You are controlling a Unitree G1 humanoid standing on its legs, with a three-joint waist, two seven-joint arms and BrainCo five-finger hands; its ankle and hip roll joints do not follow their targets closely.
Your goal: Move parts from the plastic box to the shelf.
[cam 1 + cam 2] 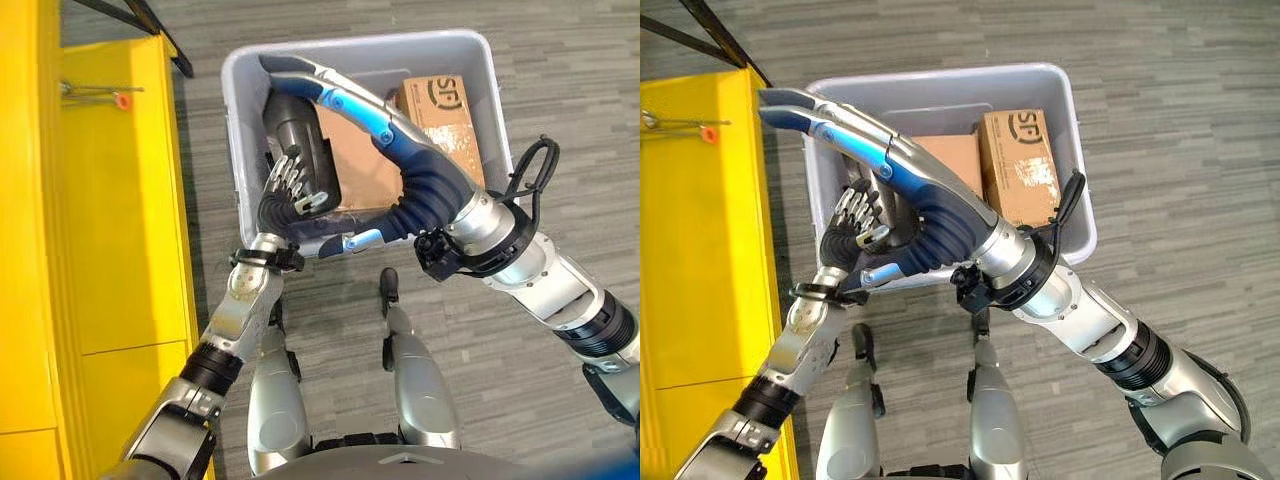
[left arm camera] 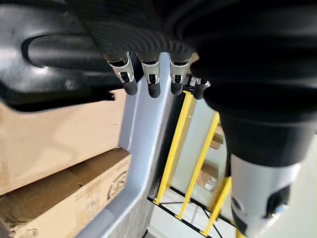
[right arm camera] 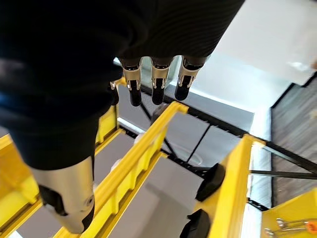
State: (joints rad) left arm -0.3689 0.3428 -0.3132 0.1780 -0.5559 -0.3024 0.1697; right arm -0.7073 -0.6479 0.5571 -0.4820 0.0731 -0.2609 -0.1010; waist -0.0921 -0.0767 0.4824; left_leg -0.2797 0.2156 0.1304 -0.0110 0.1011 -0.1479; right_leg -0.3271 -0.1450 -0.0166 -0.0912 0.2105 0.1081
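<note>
The black part (image 1: 300, 140) is sitting at the left wall of the grey plastic box (image 1: 470, 50), beside two cardboard boxes (image 1: 1025, 165). The left hand (image 1: 290, 190) is holding its fingers spread against it, seemingly not gripping. The right hand (image 1: 330, 95) is reaching out, fingers straight. The yellow shelf (image 1: 120, 200) is still awaiting parts; the contact is hidden.

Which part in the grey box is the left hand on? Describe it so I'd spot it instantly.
Find the grey plastic box on the floor beside the yellow shelf. At its shelf-side end lies a black moulded part, where the left hand rests. Its neighbours are brown cardboard boxes; it alone is black and rounded.
</note>
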